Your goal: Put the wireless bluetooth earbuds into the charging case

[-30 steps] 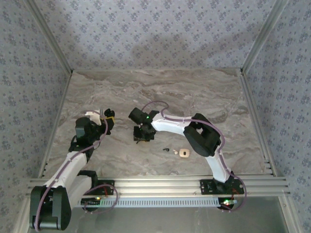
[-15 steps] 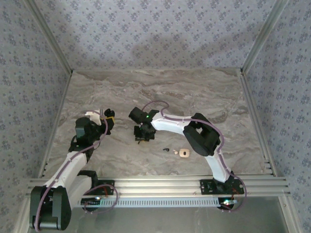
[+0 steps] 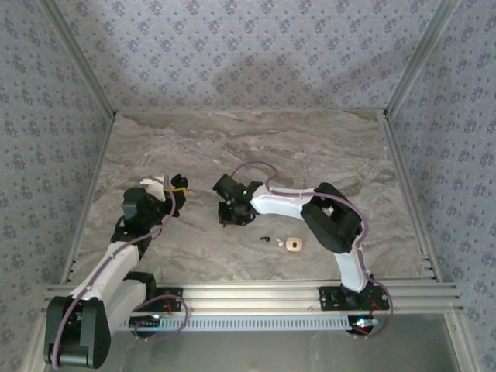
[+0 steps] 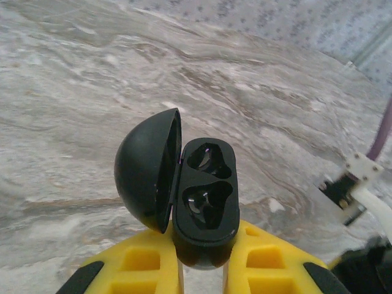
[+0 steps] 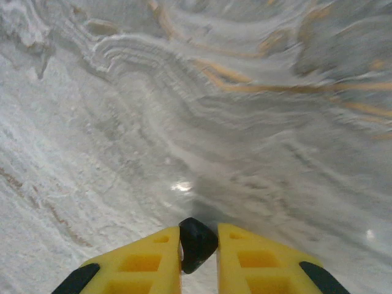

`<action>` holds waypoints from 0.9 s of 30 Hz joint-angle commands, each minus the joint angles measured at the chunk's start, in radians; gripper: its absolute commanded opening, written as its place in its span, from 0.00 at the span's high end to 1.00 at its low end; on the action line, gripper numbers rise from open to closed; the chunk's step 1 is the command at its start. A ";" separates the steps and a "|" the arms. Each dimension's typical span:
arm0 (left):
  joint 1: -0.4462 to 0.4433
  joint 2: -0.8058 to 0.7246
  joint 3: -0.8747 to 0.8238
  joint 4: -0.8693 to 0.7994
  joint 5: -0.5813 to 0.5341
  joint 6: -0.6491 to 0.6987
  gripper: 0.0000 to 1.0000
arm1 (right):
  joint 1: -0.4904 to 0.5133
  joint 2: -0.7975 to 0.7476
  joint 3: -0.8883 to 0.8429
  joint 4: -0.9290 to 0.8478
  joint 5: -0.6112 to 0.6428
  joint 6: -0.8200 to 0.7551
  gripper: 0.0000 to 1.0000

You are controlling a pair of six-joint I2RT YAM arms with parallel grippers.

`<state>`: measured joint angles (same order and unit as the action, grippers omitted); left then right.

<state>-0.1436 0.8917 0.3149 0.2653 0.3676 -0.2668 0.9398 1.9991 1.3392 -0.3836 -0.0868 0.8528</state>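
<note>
Insertion is our step: left gripper [image 4: 202,248] clamps the open case [image 4: 205,202], right gripper [image 5: 199,237] pinches one earbud [image 5: 197,244] nearby; next we must line it up over an empty socket [image 4: 209,160].

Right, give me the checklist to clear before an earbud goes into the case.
1. Charging case lid open: ok, it stands to the left of the wells.
2. Both wells empty: ok.
3. Left jaws shut on the charging case: ok, gripping its lower end.
4. Right jaws holding a black piece, likely an earbud: ok. Which way it is turned: cannot tell.
5. Right jaws lined up over the charging case: not ok, the two grippers stand apart in the top view.
6. Loose earbud free on the table, beside a pale beige object: ok.
</note>
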 commanded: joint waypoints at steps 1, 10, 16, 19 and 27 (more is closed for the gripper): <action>-0.052 -0.010 0.009 0.018 0.017 0.054 0.87 | -0.020 -0.083 -0.074 0.071 0.095 -0.062 0.80; -0.197 0.051 0.039 0.045 0.005 0.151 0.88 | -0.073 -0.287 -0.334 0.285 0.130 -0.180 0.80; -0.231 0.191 0.071 0.133 0.137 0.191 0.88 | -0.118 -0.432 -0.455 0.367 0.135 -0.342 0.79; -0.258 0.253 0.077 0.193 0.187 0.225 0.87 | -0.140 -0.504 -0.503 0.399 0.116 -0.406 0.79; -0.307 0.349 0.124 0.220 0.334 0.332 0.88 | -0.169 -0.679 -0.577 0.418 0.056 -0.571 0.79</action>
<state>-0.4282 1.2335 0.3992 0.4255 0.6025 -0.0055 0.7780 1.3705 0.7853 0.0086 0.0032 0.3820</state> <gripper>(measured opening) 0.173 0.208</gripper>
